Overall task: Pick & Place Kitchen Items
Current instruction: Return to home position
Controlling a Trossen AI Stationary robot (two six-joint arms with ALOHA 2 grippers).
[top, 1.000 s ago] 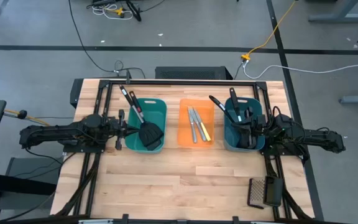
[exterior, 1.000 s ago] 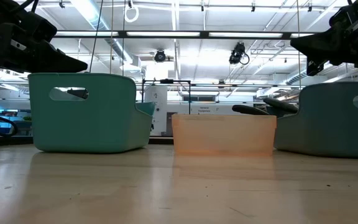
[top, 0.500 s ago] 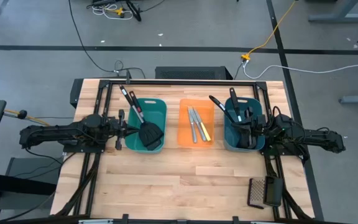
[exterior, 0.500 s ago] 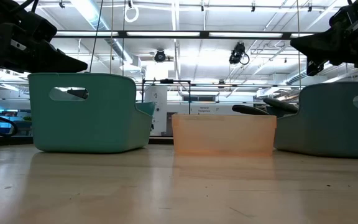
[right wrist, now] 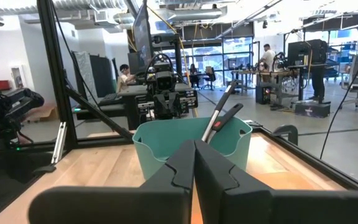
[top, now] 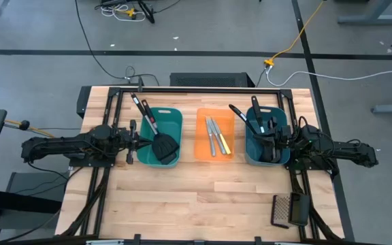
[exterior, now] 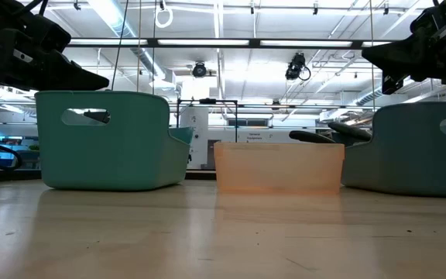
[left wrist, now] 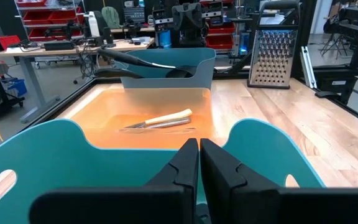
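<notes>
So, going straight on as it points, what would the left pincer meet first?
Most likely the near wall of the teal bin directly ahead of the left pincer. In the low view it hangs about rim height, so it might pass just over.

The black spatulas [top: 163,146] are sitting in the left teal bin [top: 172,111], their broad blades low inside and their long handles slanting out over one corner of its rim. The silver knives [top: 211,136] are lying flat, side by side, in the orange bin [top: 203,153], and the yellow-handled knife [top: 224,143] is resting just beside them, toward the right teal bin [top: 248,153]. In that bin the black ladles [top: 267,129] are leaning together, one handle poking over the rim toward the orange bin.
</notes>
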